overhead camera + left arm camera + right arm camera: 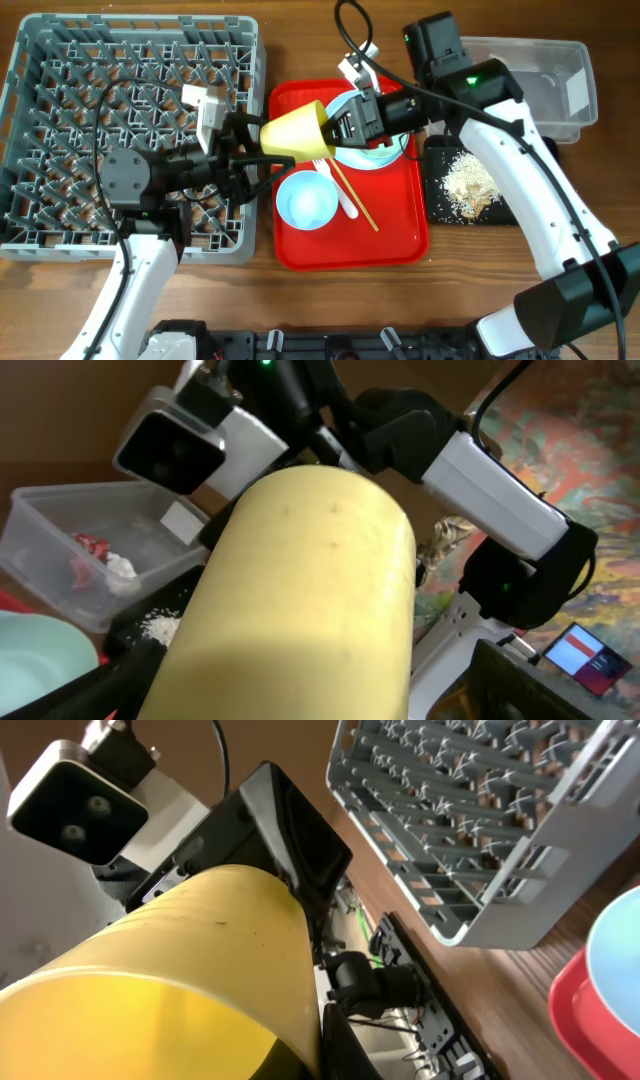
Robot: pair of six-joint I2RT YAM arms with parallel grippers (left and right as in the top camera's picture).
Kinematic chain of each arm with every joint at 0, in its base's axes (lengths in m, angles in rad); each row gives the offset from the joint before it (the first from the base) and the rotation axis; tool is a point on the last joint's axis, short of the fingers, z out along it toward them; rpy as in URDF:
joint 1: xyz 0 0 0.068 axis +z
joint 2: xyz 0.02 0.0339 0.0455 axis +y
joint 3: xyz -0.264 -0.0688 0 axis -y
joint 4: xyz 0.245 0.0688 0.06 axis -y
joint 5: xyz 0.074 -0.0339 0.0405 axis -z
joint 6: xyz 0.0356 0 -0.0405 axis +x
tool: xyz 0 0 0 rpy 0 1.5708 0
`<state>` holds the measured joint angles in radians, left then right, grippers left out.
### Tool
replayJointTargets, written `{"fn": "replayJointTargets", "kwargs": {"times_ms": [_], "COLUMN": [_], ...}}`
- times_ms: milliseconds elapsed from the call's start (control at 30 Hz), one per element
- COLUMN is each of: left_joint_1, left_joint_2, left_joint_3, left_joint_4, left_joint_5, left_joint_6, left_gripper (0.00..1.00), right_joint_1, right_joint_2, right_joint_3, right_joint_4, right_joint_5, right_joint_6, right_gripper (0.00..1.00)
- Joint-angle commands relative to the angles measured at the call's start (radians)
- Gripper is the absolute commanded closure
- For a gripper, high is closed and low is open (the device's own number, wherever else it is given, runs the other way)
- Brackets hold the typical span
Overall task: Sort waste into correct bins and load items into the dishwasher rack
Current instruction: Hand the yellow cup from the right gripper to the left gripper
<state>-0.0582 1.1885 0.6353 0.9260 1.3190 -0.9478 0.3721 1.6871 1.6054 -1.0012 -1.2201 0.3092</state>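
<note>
The small yellow cup (295,130) lies on its side in the air over the left edge of the red serving tray (400,235), between both grippers. My right gripper (338,125) is shut on the cup's rim, with one finger inside the mouth (320,1055). My left gripper (252,150) is open around the cup's base. The cup fills the left wrist view (310,590), and a gap shows beside its right finger. The grey dishwasher rack (60,60) stands at the left and also shows in the right wrist view (500,820).
On the red tray lie a pale blue bowl (306,200), a white fork (342,195), chopsticks (357,203) and a pale plate (385,155). The black tray (437,210) holds food scraps (468,185). The clear tub (540,60) holds a red wrapper (88,550) and a white wad (120,568).
</note>
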Motion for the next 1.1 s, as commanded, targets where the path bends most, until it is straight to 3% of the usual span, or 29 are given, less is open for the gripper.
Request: {"fn": "replayJointTargets", "kwargs": {"times_ms": [0,833,1067], "left_joint_1": [-0.012,-0.012,-0.012], "left_joint_2": [0.003,0.003,0.003], "left_joint_3": [0.008,0.008,0.008], "left_joint_4": [0.042,0.051,0.050], "left_joint_5": [0.008,-0.003,-0.003], "left_joint_6": [-0.011,-0.010,-0.010], "left_gripper": [0.11,0.32,0.47], "right_joint_1": [0.018,0.044,0.044], "right_joint_2": [0.015,0.015,0.015], "right_joint_3": [0.003,0.003,0.003], "right_joint_4": [0.006,0.006,0.006], "right_joint_5": [-0.038,-0.037,-0.037], "right_joint_6": [-0.002,0.009,0.008], "right_gripper": [0.96,0.96,0.95]}}
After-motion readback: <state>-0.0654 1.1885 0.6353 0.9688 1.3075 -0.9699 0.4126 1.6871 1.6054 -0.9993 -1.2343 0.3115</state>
